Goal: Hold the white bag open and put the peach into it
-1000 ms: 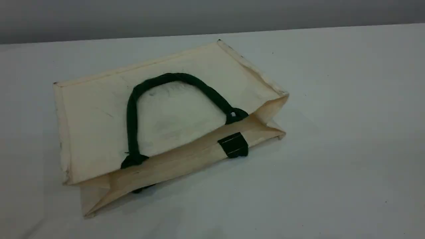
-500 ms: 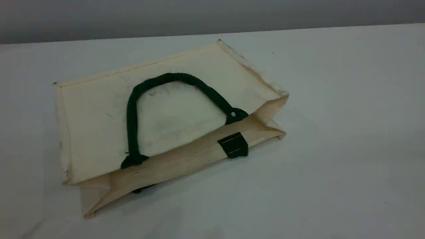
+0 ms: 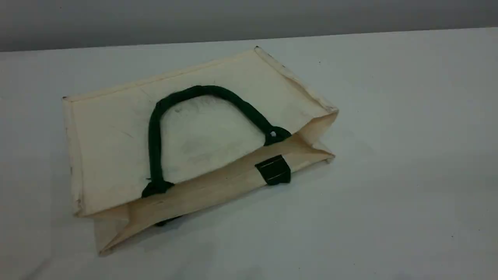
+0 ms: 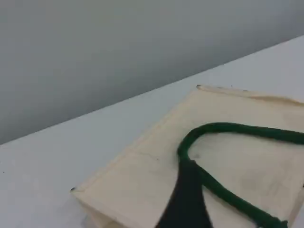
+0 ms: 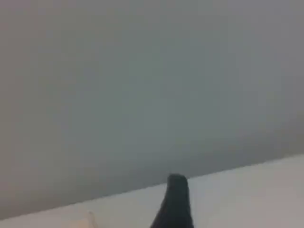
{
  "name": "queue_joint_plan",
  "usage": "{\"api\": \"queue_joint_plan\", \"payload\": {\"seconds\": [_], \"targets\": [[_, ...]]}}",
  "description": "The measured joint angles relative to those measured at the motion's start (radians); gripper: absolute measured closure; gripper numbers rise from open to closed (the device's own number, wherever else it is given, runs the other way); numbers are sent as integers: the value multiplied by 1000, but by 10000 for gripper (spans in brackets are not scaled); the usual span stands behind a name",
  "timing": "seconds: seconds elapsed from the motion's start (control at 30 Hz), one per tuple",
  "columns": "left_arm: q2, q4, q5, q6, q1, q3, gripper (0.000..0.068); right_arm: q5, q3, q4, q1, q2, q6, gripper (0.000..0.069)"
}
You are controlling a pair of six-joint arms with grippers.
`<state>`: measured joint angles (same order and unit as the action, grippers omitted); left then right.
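Observation:
The white bag [image 3: 113, 144] lies flat on the table, its mouth facing the near edge and gaping slightly. A dark green rope handle [image 3: 155, 136] rests folded back on its upper face, and a green tab [image 3: 273, 170] shows on the lower lip. Neither arm appears in the scene view. In the left wrist view one dark fingertip [image 4: 186, 199] hovers above the white bag [image 4: 137, 180] near the handle [image 4: 228, 127], holding nothing. The right wrist view shows one dark fingertip [image 5: 176, 199] against the wall and table edge, also holding nothing. The peach is out of view.
The pale table [image 3: 389, 163] stretches to the right and in front of the bag. Its far edge meets a grey wall [image 3: 249, 15].

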<state>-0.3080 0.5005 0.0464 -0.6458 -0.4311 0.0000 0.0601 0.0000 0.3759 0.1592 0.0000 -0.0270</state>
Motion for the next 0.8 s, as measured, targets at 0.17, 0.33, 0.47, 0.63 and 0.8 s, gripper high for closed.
{"api": "queue_joint_plan", "payload": {"seconds": [0.17,0.33,0.47,0.63,0.8], "targets": [[0,0,0,0,0,0,132,105,0,-376,0,0,354,114],[0,0,0,0,0,0,132,193,0,-579,0,0,543,114],[0,0,0,0,0,0,132,192,0,-609,0,0,551,114],[0,0,0,0,0,0,132,224,0,-483,0,0,385,114],[0,0,0,0,0,0,132,272,0,-458,0,0,188,114]]}}
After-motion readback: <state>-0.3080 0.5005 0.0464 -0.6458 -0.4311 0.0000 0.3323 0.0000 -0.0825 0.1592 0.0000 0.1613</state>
